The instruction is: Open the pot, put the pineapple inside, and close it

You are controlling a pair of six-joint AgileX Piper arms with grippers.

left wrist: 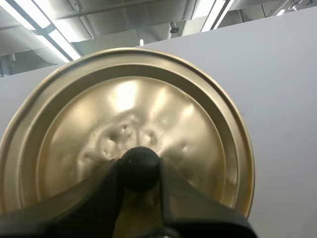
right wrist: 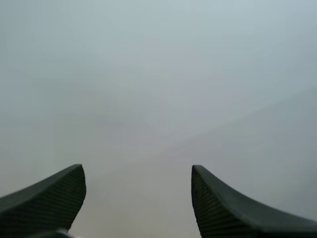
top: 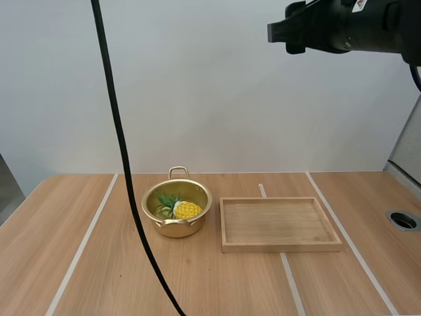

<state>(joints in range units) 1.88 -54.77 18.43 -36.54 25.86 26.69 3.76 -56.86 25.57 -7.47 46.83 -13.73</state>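
The gold pot [top: 176, 229] stands uncovered on the wooden table, left of centre. The yellow pineapple [top: 186, 210] lies inside it, green leaves toward the left. In the left wrist view my left gripper [left wrist: 140, 171] is shut on the black knob [left wrist: 140, 163] of the gold lid [left wrist: 148, 109], which is held up in the air with its top face toward the camera. High at the upper right of the high view my right gripper [top: 275, 31] points left, far above the table. Its fingers [right wrist: 54, 191] stand apart with nothing between them.
A shallow wooden tray [top: 281, 247] lies just right of the pot with nothing in it. A round hole [top: 403, 220] sits in the table near its right edge. Pale strips run front to back across the tabletop.
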